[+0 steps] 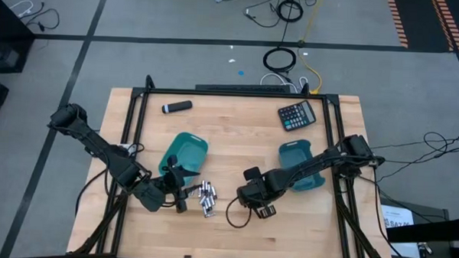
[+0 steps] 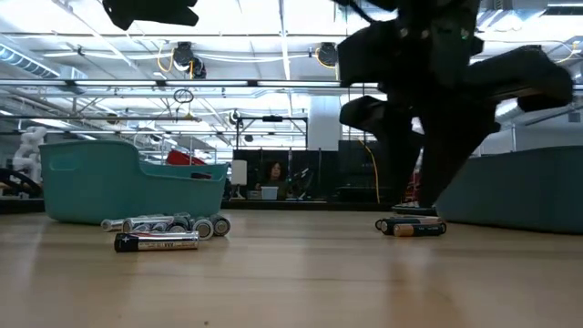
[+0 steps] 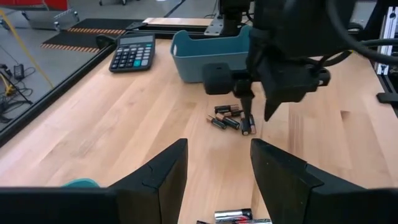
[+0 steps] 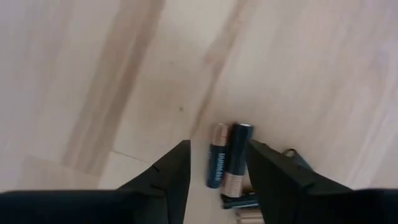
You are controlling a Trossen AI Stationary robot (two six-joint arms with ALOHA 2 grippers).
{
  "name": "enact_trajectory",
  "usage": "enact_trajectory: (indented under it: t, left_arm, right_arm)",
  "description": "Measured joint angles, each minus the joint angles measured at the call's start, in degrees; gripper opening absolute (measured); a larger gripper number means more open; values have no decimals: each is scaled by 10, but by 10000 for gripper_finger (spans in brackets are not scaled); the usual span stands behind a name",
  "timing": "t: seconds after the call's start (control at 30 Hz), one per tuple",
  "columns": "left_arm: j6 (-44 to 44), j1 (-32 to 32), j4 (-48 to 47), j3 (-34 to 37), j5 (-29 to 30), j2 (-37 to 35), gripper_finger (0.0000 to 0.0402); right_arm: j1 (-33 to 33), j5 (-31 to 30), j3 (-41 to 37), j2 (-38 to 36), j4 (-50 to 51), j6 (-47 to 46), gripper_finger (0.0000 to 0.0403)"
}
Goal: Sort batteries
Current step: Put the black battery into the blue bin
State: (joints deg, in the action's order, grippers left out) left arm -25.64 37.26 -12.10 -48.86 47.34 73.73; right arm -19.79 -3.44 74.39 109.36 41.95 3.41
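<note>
Small dark batteries [image 4: 227,163] clustered near the desk's front edge, right of centre, framed between parted fingers of right gripper [image 4: 219,171], seemingly untouched. Silvery batteries [image 1: 207,197] heaped left of them, beside left gripper [image 3: 217,165], also spread wide, holding nothing

Light wood table [image 1: 237,137], black frame rails along sides. Far-left area: black marker-like cylinder [image 1: 177,107]. Far-right corner: calculator [image 1: 297,115]. Left of centre: teal bin [image 1: 185,152]; right side: 2nd teal bin [image 1: 299,163]. Near edge, centre-left: cluster of silvery batteries [image 1: 206,197], touching each other. Near centre-right: few small dark batteries [image 3: 230,118] on bare wood.
</note>
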Motion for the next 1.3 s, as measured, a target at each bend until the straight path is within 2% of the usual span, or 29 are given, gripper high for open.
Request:
enact_trajectory:
  t: [0.27, 0.43, 0.7, 1.3]
  left_arm:
    - [0, 0, 0, 0, 1, 0, 186]
    - [-7, 0, -1, 0, 1, 0, 186]
    - [-11, 0, -4, 0, 1, 0, 186]
    - [-10, 0, -5, 0, 1, 0, 186]
  right_arm:
    - [-22, 2, -39, 3, -34, -12, 140]
    - [-19, -55, -48, 3, -41, -13, 139]
    - [-20, -72, -48, 3, -45, 6, 139]
    - [23, -47, -66, 2, -74, 33, 139]
